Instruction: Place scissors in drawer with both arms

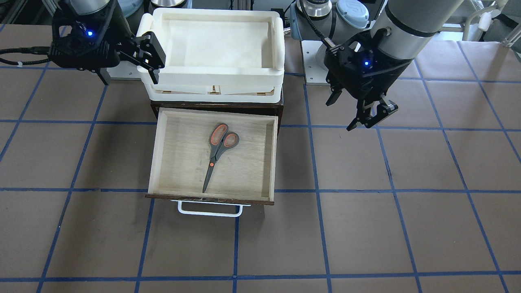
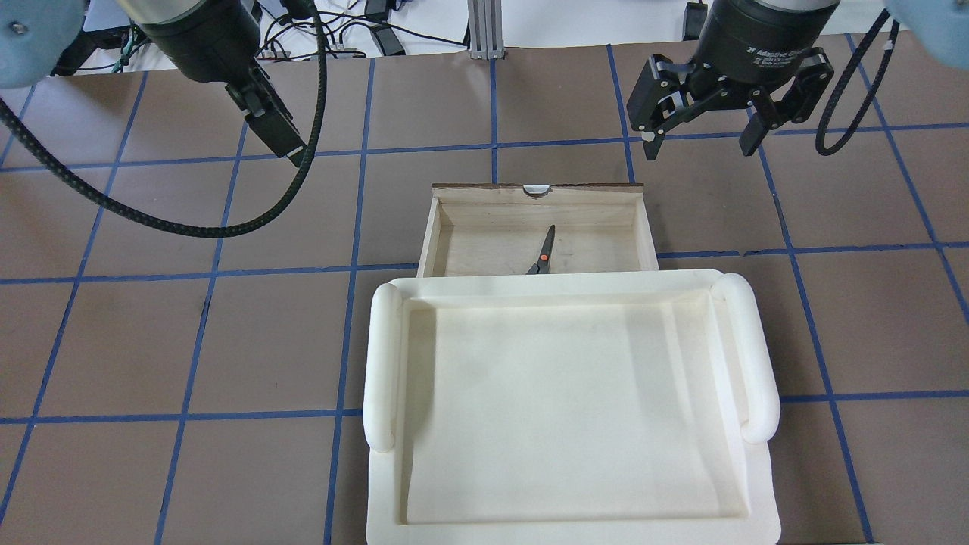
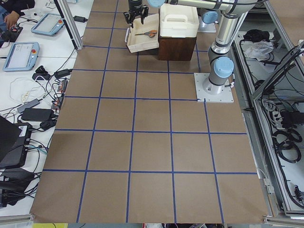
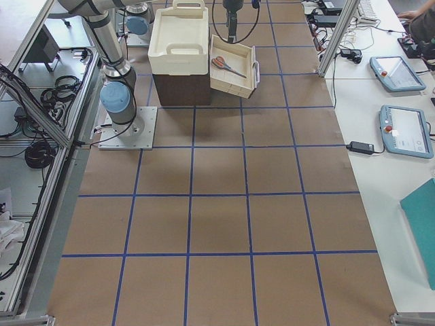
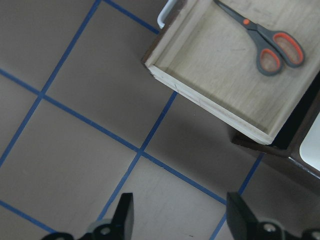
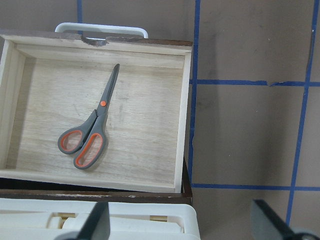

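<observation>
Between the two sets of fingers, and lower than both, flat on the floor of the pulled-out drawer (image 1: 159, 162): scissors (image 1: 217, 150). Already inside, roughly mid-floor, touching no wall. Long axis running front to back of the drawer, a little slanted, blade tips toward the white handle (image 1: 209, 211), loops toward the dark cabinet (image 1: 215, 108) under the white bin (image 1: 209, 14). Grey handles lined orange-red, orange dot at the pivot, dark blades shut together.

Left fingers (image 2: 290, 146) spread wide, holding nothing, hanging over bare table (image 1: 407, 224) off to one side of the drawer, well apart from it. Right fingers (image 1: 151, 62) likewise spread wide and empty, up near a corner of the bin on the other side; seemingly the nearer pair, though hard to rank from these angles.

By the look of things, placing done and drawer not yet shut. Likely next: pushing the front home, so a reach round to the handle end, beyond the blade tips. Risk to mind: scissors sliding on the smooth wood with a hard shove.
</observation>
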Available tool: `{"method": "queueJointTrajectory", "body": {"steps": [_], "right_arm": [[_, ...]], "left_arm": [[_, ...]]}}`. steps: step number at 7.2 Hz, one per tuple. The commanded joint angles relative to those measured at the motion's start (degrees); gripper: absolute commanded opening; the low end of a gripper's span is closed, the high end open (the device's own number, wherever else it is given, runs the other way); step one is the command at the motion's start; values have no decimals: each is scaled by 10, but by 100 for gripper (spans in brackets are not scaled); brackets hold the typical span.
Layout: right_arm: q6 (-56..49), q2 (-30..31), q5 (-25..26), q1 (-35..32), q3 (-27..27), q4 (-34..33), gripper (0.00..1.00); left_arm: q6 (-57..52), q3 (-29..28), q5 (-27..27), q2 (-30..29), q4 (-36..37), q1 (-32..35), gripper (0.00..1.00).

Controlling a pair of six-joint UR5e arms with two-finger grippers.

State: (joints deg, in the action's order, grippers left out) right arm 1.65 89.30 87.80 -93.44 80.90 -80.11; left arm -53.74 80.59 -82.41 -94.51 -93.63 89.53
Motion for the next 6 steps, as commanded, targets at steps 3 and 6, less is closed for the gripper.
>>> {"method": "queueJointTrajectory", "body": {"steps": [3,6], "right_arm": [[5,0,1,-1,10,-31,100],[5,2,2,-1,11,-32,100]], "left_arm": [[377,13,-39,48,20,-61,91],[488,17,-39,56,5,-64,100]]}}
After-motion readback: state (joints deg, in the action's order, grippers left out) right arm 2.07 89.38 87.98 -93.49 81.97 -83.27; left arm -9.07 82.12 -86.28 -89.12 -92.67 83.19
